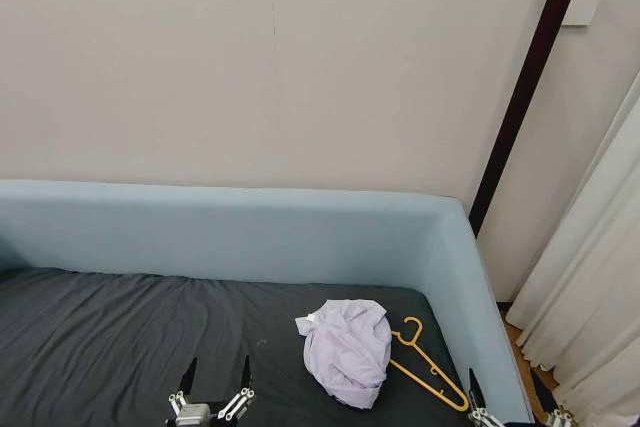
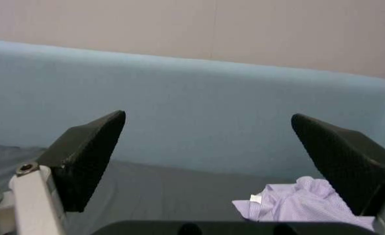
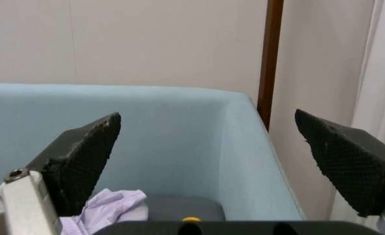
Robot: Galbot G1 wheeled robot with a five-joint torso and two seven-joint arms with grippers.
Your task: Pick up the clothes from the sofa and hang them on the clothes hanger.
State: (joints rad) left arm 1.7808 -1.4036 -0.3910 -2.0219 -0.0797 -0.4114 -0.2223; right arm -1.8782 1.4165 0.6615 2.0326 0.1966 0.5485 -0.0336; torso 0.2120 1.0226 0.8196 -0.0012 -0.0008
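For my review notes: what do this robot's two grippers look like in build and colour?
Both match. The left gripper and right gripper each carry two black, wedge-shaped fingers tapering to a point, their inner faces finely cross-hatched. The fingers bolt onto pale silver metal brackets with a round screw head showing.

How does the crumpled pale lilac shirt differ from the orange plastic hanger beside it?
The crumpled pale lilac shirt is a soft, bunched heap; the orange plastic hanger is a thin, rigid, flat frame. The shirt looks bulkier than the hanger. Both rest on the dark grey seat.
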